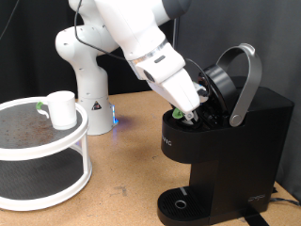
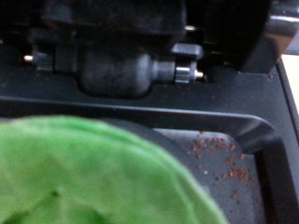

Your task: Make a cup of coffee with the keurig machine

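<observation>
The keurig machine (image 1: 254, 132) stands at the exterior view's right, black, with its silver-grey lid handle (image 1: 246, 80) raised and the lid open. My gripper (image 1: 191, 114) reaches down into the open pod chamber, and a bit of green shows at its fingertips. In the wrist view a large blurred green pod top (image 2: 84, 177) fills the near corner, close to the camera, in front of the machine's dark inner parts (image 2: 131, 65). The cup (image 1: 62, 108), small and white, stands on the top tier of a round stand at the exterior view's left, far from the gripper.
The white two-tier round stand (image 1: 38, 151) takes up the exterior view's lower left, with some green on the cup's handle. The arm's base (image 1: 85, 75) stands behind it. The round drip base (image 1: 179, 202) under the brewer is bare. Brown crumbs (image 2: 224, 154) lie inside the machine.
</observation>
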